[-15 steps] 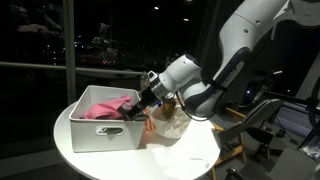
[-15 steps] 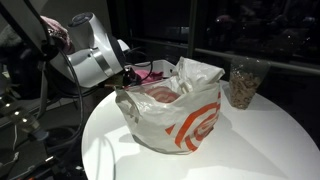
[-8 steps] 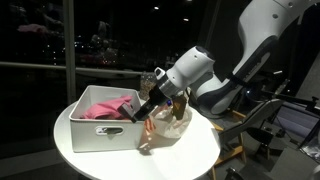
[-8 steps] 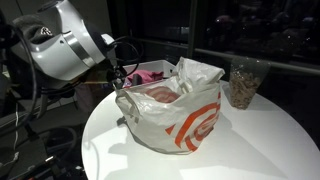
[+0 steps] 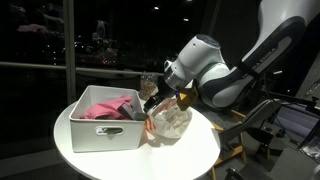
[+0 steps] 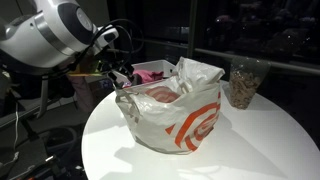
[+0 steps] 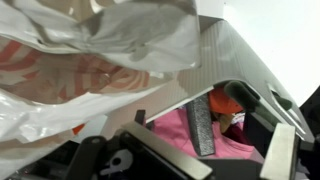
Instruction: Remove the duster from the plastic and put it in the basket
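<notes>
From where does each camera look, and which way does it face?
An exterior view: beside the table, facing basket and plastic bag; arm and end effector enter from picture right.
An exterior view: on the plastic bag's side, basket behind it; arm at picture left.
Wrist view: looks into the basket past the plastic bag; end effector parts at the bottom.
Shared: basket, plastic bag.

Crinkled glossy plastic bag point(image 6: 172, 112), pink cloth point(image 5: 105, 106)

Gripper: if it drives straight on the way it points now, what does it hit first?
Most likely the pink cloth inside the basket, near the wall beside the bag. The gripper points down into it, but depth is unclear.
</notes>
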You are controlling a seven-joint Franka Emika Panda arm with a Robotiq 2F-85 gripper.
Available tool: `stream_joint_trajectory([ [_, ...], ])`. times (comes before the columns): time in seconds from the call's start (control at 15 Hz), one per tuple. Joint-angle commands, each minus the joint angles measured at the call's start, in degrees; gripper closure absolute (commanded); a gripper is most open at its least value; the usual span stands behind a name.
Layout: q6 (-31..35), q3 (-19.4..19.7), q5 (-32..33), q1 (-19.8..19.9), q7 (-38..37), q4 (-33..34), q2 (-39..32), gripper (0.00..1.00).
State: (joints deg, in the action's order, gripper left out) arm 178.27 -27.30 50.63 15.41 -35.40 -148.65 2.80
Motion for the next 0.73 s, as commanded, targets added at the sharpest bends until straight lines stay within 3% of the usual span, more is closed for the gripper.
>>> stream_joint_trajectory([
  [0.0, -6.4, 1.96, -14.2, -2.69, 8.06, -2.3, 5.98, 0.0],
  [0.13, -10.32, 4.41, -24.2, -5.85, 14.77, -2.07, 7.34, 0.0],
  [0.2, -12.72, 8.85, -28.26, -10.65, 17.8, -1.68, 8.6, 0.0],
  [0.4, -20.41, 12.49, -42.52, -15.23, 29.14, -1.54, 15.09, 0.0],
  [0.47, -24.01, 15.22, -44.0, -18.13, 30.15, -1.36, 17.83, 0.0],
  [0.67, -33.41, 18.24, -45.69, -19.79, 33.61, 0.14, 24.37, 0.0],
])
